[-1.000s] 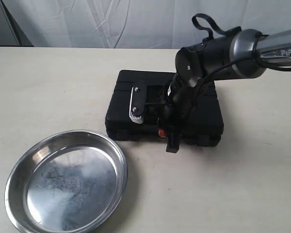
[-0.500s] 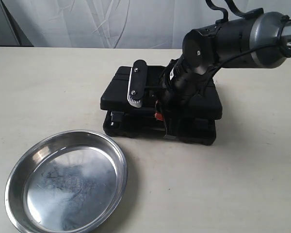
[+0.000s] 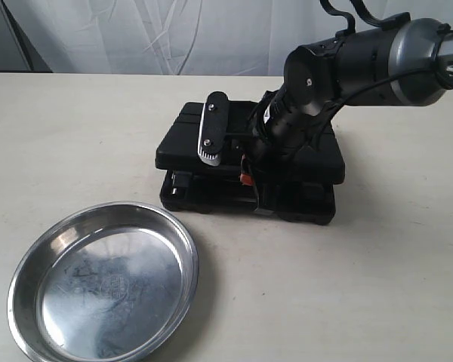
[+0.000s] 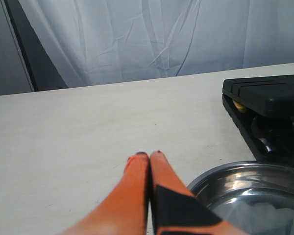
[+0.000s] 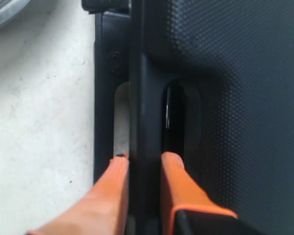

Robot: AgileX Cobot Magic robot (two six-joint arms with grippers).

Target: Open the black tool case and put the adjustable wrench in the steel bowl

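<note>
**Exterior view.** We found the flat, rectangular black tool case (image 3: 249,162) of moulded plastic near the middle of the pale beige table (image 3: 377,286). Its lid stood raised a little at the front edge, leaving a dark gap above the base. The right gripper (image 3: 257,188), carried on a black and grey arm that reached in from the upper right, met the lid at that front edge. The wide, shallow, round steel bowl (image 3: 106,294) with a rolled rim lay in front of the case and to its left, close by but not touching. We could not make out the adjustable wrench.

**Left wrist view.** The left gripper (image 4: 149,155) hovered above bare table (image 4: 88,122) with its two orange fingers (image 4: 132,196) pressed together and nothing between them. The bowl's rim (image 4: 225,171) lay just beside them. Through the gap in the case (image 4: 264,90) we saw a small yellow piece (image 4: 239,104) and a glint of metal (image 4: 264,144), but we could identify neither. A creased white curtain (image 4: 137,39) hung behind the table.

**Right wrist view.** The right gripper (image 5: 146,156) had its orange fingers (image 5: 108,196) clamped on the built-in handle bar of the case, one on each side. The stippled lid (image 5: 235,98) lay beside the bar on one side and the table (image 5: 39,122) on the other.
</note>
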